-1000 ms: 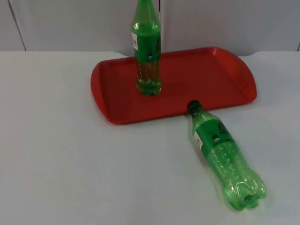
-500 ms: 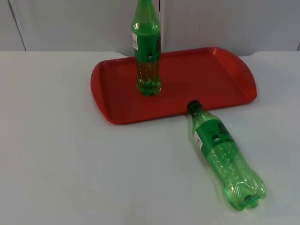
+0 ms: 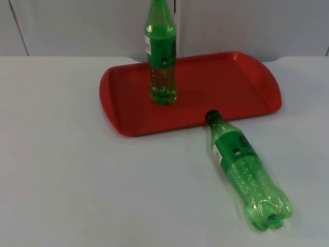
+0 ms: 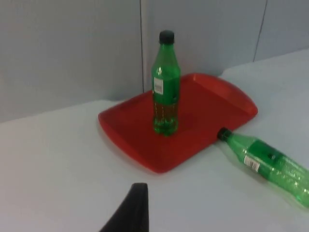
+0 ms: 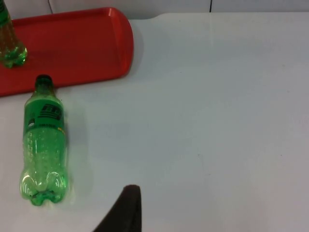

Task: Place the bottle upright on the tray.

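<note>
A red tray (image 3: 231, 77) lies at the back middle of the white table. One green bottle (image 3: 162, 56) with a black cap stands upright on the tray's left half. A second green bottle (image 3: 245, 170) lies on its side on the table in front of the tray, its black cap against the tray's front rim and its base pointing toward the front right. In the left wrist view, my left gripper (image 4: 137, 208) is moving well back from the tray (image 4: 212, 96) and both bottles (image 4: 165, 92) (image 4: 265, 159). My right gripper (image 5: 126, 208) waits over bare table beside the lying bottle (image 5: 43, 140).
The grey partition wall (image 3: 77, 25) closes the table just behind the tray. Bare white table top (image 3: 61, 170) stretches left of and in front of the tray, and also to the right of the lying bottle (image 5: 217, 121).
</note>
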### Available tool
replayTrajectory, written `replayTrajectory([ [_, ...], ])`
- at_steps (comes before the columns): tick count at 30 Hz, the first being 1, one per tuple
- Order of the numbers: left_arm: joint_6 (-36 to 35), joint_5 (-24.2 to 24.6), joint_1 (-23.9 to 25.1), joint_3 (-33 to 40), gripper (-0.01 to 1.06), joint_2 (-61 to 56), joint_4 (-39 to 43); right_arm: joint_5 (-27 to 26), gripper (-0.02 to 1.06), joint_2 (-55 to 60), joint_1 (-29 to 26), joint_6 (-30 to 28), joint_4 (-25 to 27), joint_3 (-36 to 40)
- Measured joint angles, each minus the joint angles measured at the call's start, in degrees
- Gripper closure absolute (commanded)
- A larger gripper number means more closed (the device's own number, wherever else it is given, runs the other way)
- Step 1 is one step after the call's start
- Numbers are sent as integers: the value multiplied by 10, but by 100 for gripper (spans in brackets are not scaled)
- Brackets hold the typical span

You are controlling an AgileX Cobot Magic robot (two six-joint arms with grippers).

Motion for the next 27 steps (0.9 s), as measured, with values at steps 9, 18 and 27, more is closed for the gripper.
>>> replayTrajectory([
  [9, -7, 33, 0, 3, 0, -51, 17, 0, 0, 0, 0, 0, 0, 0],
  [18, -15, 42, 0, 64, 0, -51, 20, 0, 0, 0, 0, 1, 0, 0],
  [27, -19, 66, 0, 109, 0, -51, 30, 0, 0, 0, 0, 1, 0, 0],
])
